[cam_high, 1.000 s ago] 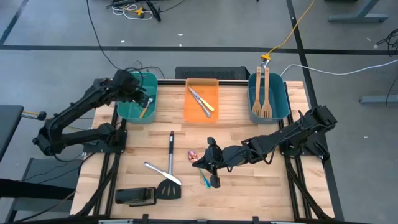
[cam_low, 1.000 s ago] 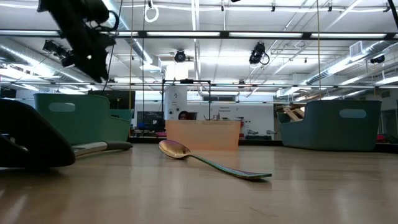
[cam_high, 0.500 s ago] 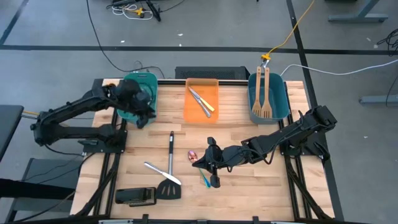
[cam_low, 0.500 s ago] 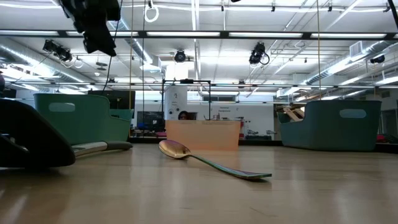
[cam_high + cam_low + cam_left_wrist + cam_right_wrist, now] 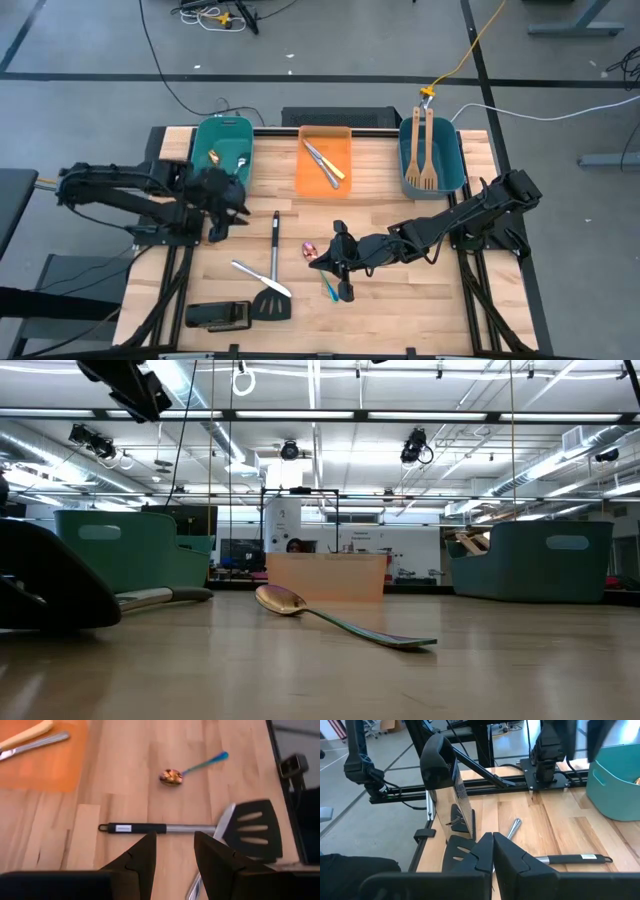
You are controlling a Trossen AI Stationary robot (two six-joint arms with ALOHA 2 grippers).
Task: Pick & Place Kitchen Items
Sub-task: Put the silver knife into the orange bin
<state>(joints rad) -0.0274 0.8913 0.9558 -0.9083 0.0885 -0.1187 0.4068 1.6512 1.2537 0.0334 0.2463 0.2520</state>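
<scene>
My left gripper (image 5: 222, 208) is open and empty, above the table between the left teal bin (image 5: 206, 172) and the black spatula's steel handle (image 5: 275, 240). In the left wrist view the fingers (image 5: 172, 847) stand over that handle (image 5: 165, 828). A silver knife (image 5: 258, 277) lies across the spatula's head (image 5: 270, 304). A coloured-handle spoon (image 5: 312, 250) lies on the table and also shows in the low view (image 5: 300, 605). My right gripper (image 5: 322, 262) is shut, raised beside the spoon. It does not touch the spoon.
The left teal bin holds spoons (image 5: 214, 157). The orange bin (image 5: 312, 178) holds knives (image 5: 323, 162). The right teal bin (image 5: 452, 168) holds two wooden spatulas (image 5: 421, 150). A grater with a black top stands at the near left. Bare wood lies between the bins and the spatula.
My left gripper has come away from over the left teal bin toward the table's near edge, and now stands over the table beside the black spatula's handle. The left arm has swung toward the near edge. My right arm has kept still.
</scene>
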